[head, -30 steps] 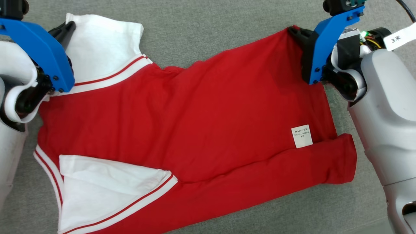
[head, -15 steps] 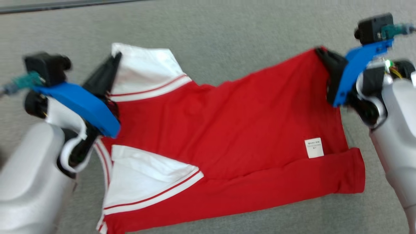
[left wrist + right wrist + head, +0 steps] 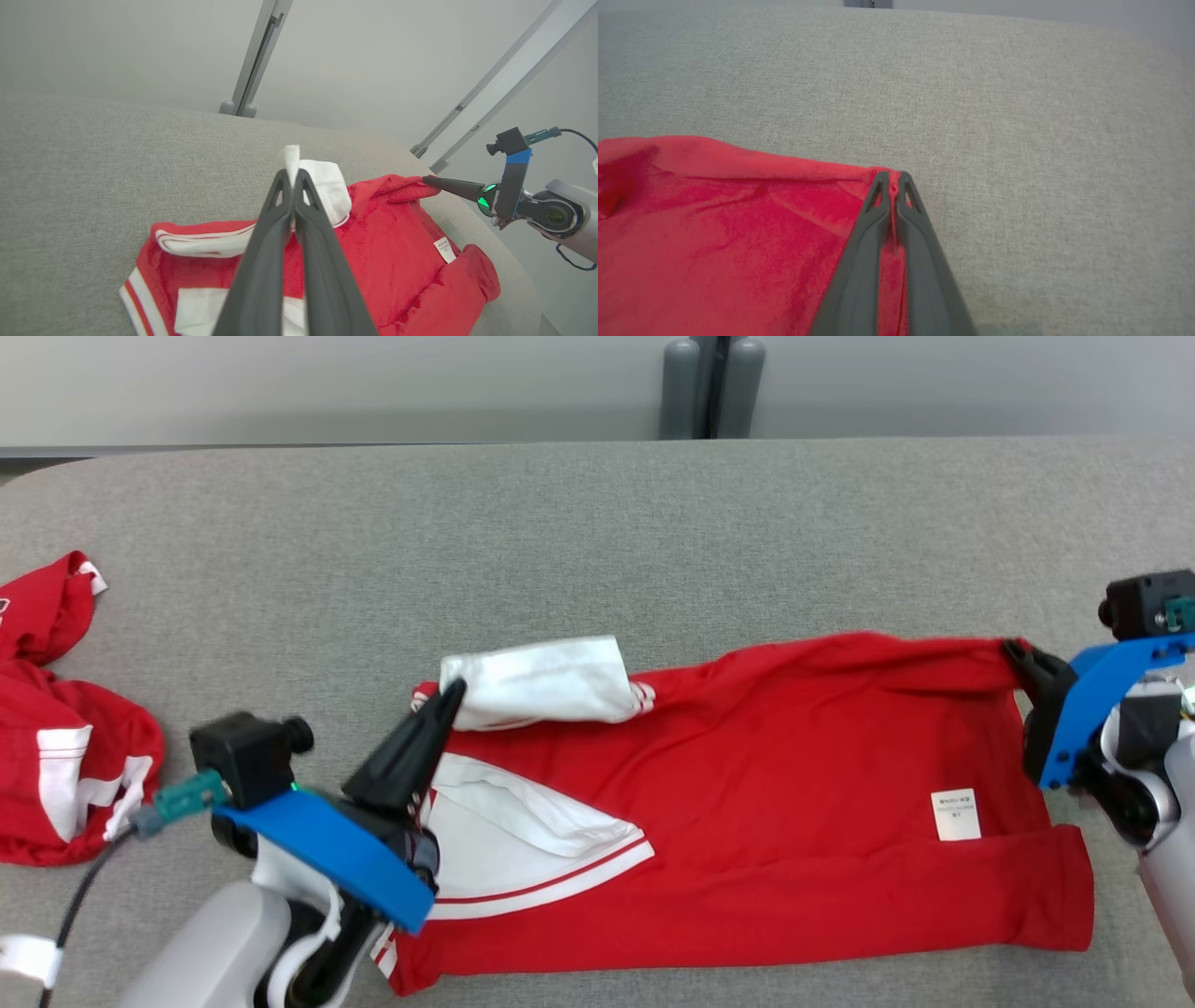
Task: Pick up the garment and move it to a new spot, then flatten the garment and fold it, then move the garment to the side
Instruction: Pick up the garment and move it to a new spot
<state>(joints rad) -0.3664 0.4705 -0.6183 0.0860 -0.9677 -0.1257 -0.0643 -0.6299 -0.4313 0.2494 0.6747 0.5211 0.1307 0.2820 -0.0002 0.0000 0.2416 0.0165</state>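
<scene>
The red jersey garment with white sleeves [image 3: 766, 756] lies on the grey fabric surface [image 3: 560, 541]. Left pincer [image 3: 450, 693] is clamped on a white sleeve, right pincer [image 3: 1012, 651] on its red corner.

Grey cloth-covered table [image 3: 579, 541], a crumpled red-and-white fabric heap [image 3: 56, 747] on it
The heap lies bunched at the table's left edge, white stripes showing. Behind the far edge a grey twin-tube metal post [image 3: 711, 387] stands against a pale plain wall [image 3: 280, 383].
</scene>
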